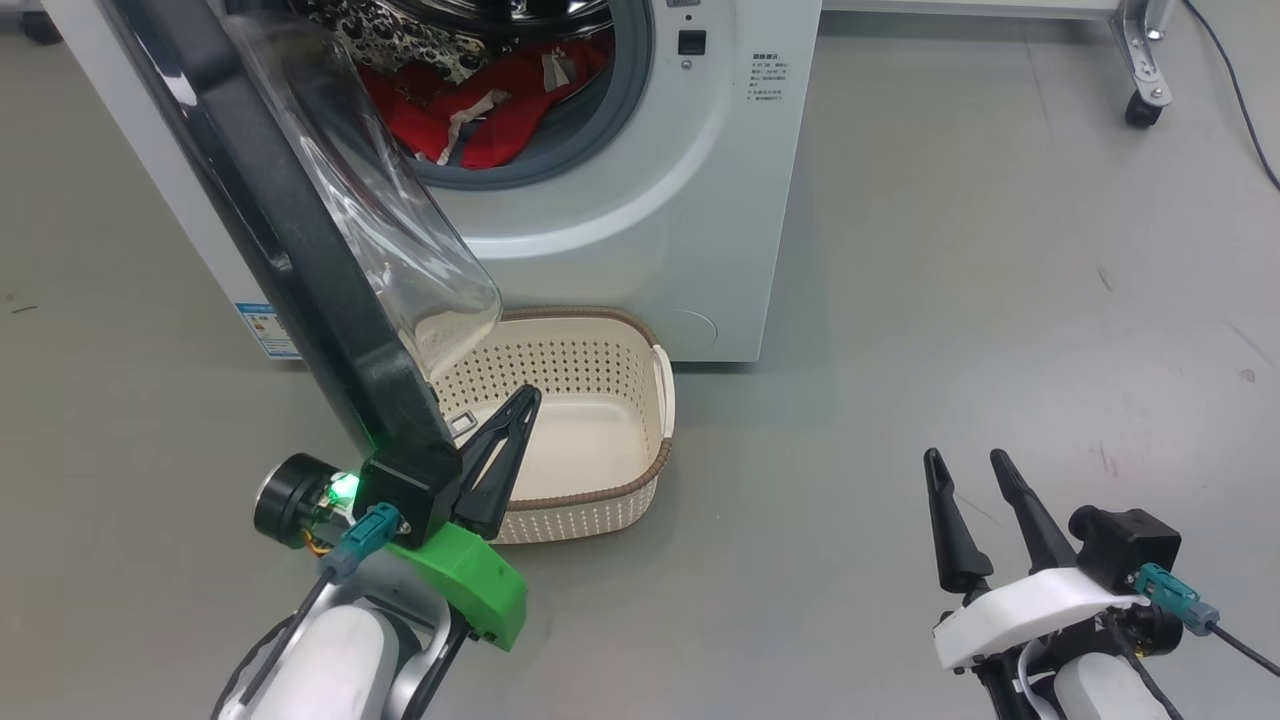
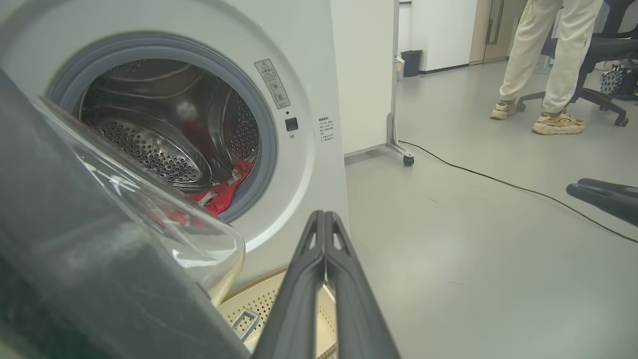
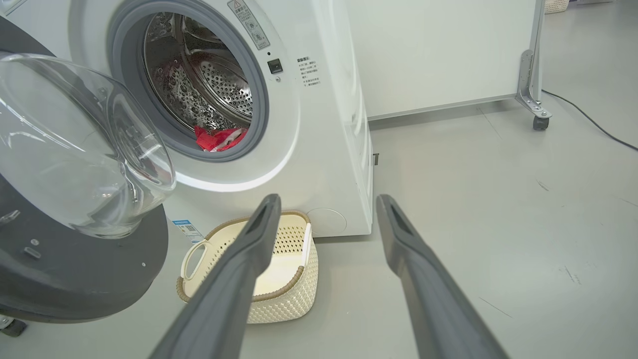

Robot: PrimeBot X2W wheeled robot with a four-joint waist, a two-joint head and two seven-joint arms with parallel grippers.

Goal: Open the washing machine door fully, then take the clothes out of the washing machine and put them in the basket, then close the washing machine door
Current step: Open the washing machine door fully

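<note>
Left tool: fingers pressed together, empty, beside the washing machine door rim. Right tool: fully spread, empty. Red clothes lie in the drum.

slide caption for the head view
Shut left gripper beside the open washing machine door; red clothes inside the washing machine, basket in front.

Bright even light w/ soft shadows; glare on door; wrist-view edges warped.
</note>
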